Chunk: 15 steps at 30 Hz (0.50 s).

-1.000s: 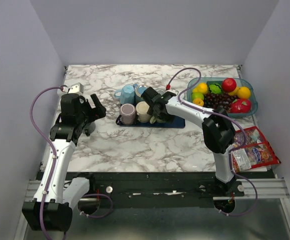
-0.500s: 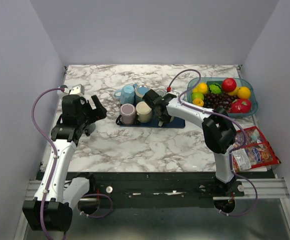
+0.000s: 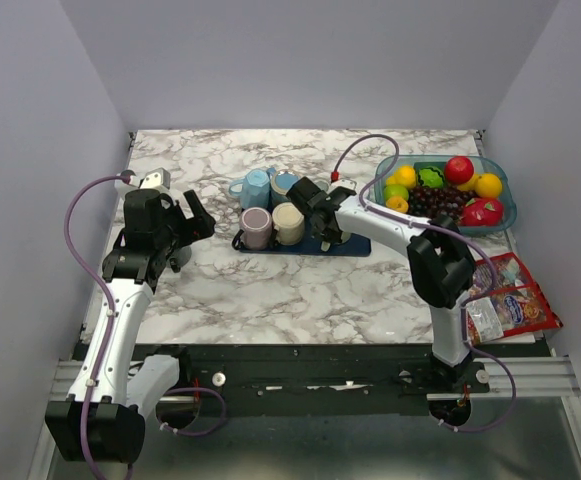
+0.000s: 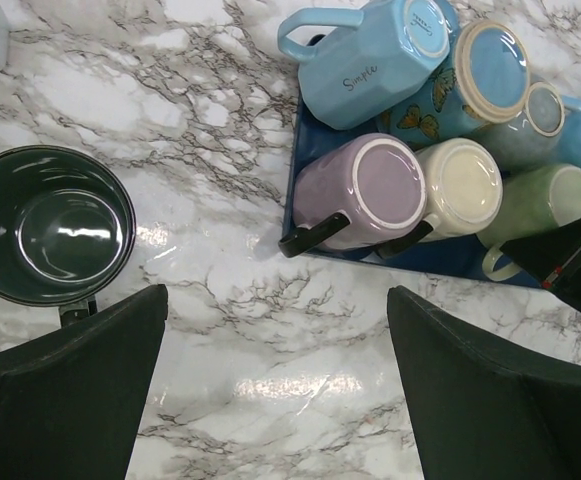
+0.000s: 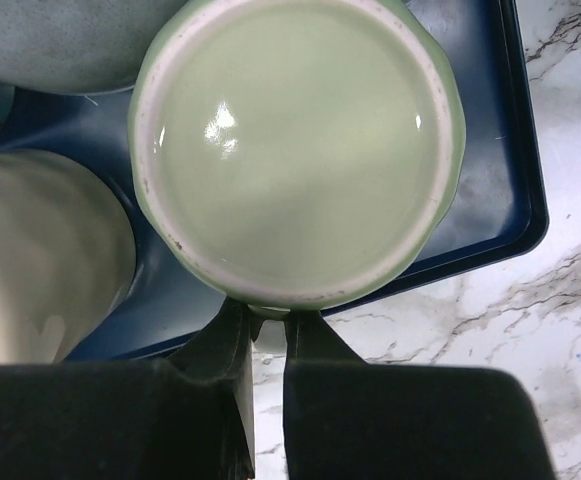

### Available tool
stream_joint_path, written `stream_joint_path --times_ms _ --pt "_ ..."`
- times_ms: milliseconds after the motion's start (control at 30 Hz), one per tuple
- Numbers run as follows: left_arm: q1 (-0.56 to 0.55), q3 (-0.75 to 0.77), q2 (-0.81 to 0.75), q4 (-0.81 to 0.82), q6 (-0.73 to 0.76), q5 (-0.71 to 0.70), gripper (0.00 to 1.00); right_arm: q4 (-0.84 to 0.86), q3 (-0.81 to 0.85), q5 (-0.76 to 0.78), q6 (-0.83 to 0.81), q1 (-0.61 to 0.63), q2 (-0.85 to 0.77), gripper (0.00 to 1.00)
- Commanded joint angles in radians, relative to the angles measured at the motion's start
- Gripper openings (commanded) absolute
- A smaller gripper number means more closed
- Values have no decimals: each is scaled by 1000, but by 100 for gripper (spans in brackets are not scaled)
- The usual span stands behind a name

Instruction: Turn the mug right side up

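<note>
Clamping end effector: the right end effector (image 5: pixel 268 325) has its fingers drawn almost together on a pale sliver under the rim of the pale green ceramic mug (image 5: pixel 295 150), which looks like its handle.
Task mug: it sits bottom up in the near row of the dark blue plastic tray (image 5: pixel 490 180), just right of the cream ribbed mug (image 5: pixel 40 250).
Left end effector: the left end effector (image 4: pixel 275 300) hangs over the desk with its jaws wide apart, holding nothing.
Right wrist view only: the pinch itself.
Left wrist view only: a dark green glazed mug (image 4: pixel 50 225) stands upright on the desk left of the tray. A lilac mug (image 4: pixel 365 190) is base up, and a light blue mug marked "Simple" (image 4: pixel 370 60) is too.
Top view only: a clear teal bowl of fruit (image 3: pixel 505 190) and a red snack packet (image 3: pixel 510 300) lie at the right. The right arm hides most of the green mug here.
Surface and room: a glossy white marble desk with grey veins (image 3: pixel 270 290), and plain pale lilac walls on three sides.
Change: a second ago the right fingers were spread wide over the tray, and now they are pinched. The left arm has barely shifted.
</note>
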Motion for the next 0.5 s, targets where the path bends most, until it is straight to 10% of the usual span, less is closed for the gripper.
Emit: stream_joint_path --times_ms 0,467 --pt "5 9 -19 17 4 118 99 49 -29 27 -54 7 -136 1" --pt "-27 -61 -100 277 -218 561 99 320 -102 -368 -202 13 -591 0"
